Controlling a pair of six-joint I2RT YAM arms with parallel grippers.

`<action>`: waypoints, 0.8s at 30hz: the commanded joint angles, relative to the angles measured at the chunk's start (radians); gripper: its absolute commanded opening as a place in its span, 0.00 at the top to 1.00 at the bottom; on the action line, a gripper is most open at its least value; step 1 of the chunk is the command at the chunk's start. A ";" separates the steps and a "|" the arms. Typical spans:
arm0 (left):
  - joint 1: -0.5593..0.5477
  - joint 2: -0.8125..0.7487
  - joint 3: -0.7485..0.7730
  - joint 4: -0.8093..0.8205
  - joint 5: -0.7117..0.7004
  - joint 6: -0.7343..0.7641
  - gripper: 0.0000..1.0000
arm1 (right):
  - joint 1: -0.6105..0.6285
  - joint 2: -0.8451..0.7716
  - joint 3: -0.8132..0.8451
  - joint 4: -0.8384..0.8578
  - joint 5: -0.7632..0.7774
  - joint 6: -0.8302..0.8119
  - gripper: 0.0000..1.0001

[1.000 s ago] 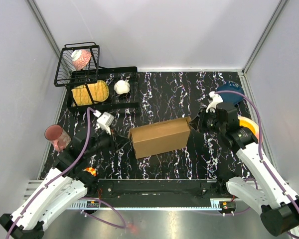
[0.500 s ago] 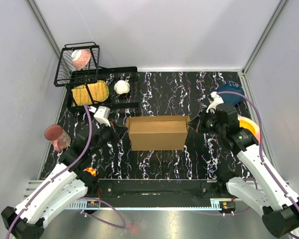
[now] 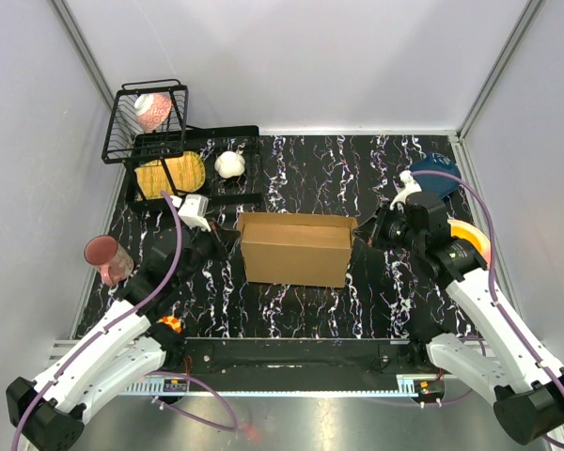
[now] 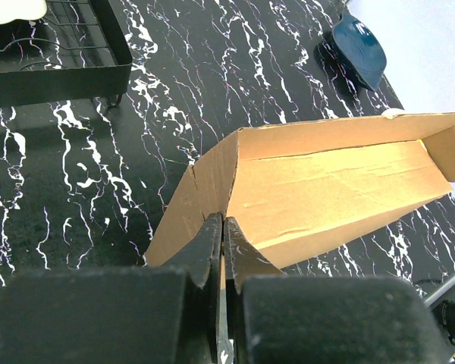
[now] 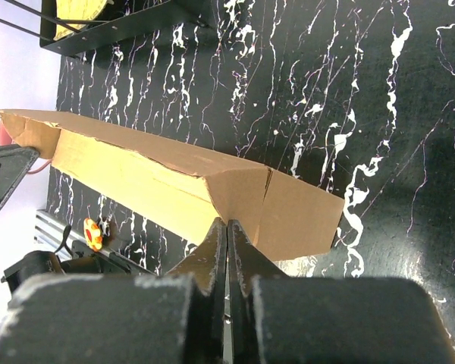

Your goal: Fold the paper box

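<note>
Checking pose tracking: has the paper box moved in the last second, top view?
Yes. The paper box turned from skewed to parallel with the front rail of the black rack, and its left end is now nearer that rack.

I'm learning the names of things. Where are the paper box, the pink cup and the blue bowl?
paper box (image 3: 296,256): top external view, its near side wall
pink cup (image 3: 108,260): top external view, its side
blue bowl (image 4: 361,48): left wrist view, its inside
</note>
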 commanded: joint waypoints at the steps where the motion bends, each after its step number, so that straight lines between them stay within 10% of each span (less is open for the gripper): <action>1: -0.006 -0.006 0.017 0.027 -0.023 0.020 1.00 | 0.013 -0.003 0.059 0.005 0.003 0.018 0.95; 8: -0.006 -0.020 0.014 0.028 -0.023 0.019 1.00 | 0.013 -0.026 0.033 -0.027 0.041 -0.025 0.70; 24: -0.008 -0.035 0.022 0.030 -0.017 0.010 1.00 | 0.045 0.000 -0.005 -0.041 0.064 -0.069 0.71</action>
